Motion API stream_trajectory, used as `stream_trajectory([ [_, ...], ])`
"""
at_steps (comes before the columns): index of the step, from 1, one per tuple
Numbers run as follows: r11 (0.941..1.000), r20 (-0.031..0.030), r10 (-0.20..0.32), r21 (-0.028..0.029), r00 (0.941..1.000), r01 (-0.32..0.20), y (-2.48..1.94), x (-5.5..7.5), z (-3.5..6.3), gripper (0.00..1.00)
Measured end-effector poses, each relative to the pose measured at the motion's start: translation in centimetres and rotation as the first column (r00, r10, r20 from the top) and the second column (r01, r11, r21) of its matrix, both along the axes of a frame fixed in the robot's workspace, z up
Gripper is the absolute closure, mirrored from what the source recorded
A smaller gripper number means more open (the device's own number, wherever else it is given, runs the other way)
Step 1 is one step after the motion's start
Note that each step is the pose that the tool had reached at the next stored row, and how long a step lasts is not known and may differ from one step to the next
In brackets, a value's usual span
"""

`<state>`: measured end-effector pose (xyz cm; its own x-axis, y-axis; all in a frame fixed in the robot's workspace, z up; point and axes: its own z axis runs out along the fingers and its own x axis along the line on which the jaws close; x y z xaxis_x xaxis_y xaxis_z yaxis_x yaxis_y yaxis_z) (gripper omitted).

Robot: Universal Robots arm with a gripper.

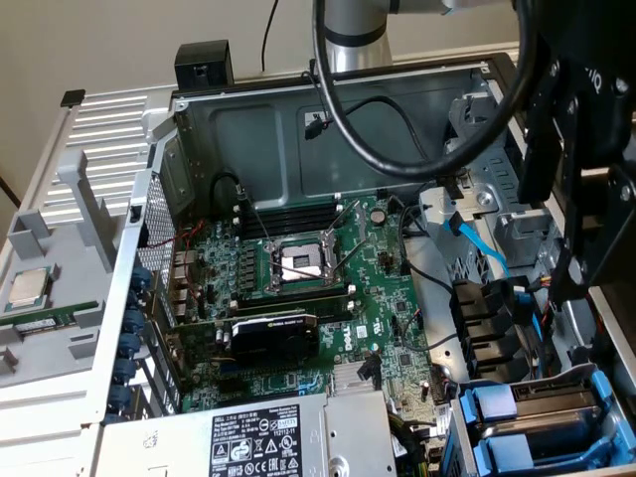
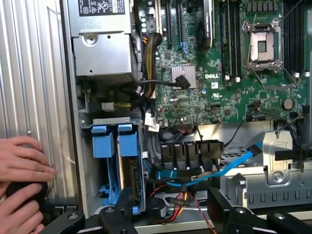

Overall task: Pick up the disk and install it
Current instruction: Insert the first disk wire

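Note:
My gripper (image 2: 170,214) hangs over the open computer case, above the cables beside the drive cage (image 2: 117,161). Its two black fingers (image 2: 119,214) stand wide apart with nothing between them. In the exterior view the gripper (image 1: 581,248) is the black mass over the case's right side. Two blue carrier fronts (image 2: 115,140) sit side by side in the cage; they are also seen as blue carriers (image 1: 497,412) at the exterior view's lower right. The disk with its label is out of view, and I cannot tell whether a carrier holds one.
The green motherboard (image 1: 298,298) carries an open processor socket (image 1: 298,263) and a black graphics card (image 1: 273,338). A small silver chip (image 1: 28,288) lies outside the case on the exterior view's left. A person's hands (image 2: 22,165) rest on the ribbed panel, holding a black round thing. Blue and black cables (image 2: 229,163) cross beside the cage.

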<state>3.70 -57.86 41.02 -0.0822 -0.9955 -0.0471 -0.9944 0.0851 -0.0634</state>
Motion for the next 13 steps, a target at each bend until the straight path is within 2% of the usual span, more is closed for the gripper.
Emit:
stream_trajectory([
  [1, 1.0, 0.0001, 0.0, -0.0004, 1.0, 0.0, 0.21, 0.1, -0.08, 0.29],
  [3, 1.0, 0.0001, 0.0, -0.0049, 1.0, 0.0, 0.71, 0.4, -0.13, 0.29],
  [5, 1.0, 0.0006, -0.001, -0.0099, 1.0, 0.001, 1.01, 0.7, -0.14, 0.29],
  [10, 0.9997, 0.0036, -0.01, -0.0233, 0.9999, 0.01, 1.4, 1.5, -0.19, 0.29],
  [13, 0.9993, 0.0048, -0.029, -0.0236, 0.9996, 0.029, 1.45, 1.7, -0.33, 0.29],
])
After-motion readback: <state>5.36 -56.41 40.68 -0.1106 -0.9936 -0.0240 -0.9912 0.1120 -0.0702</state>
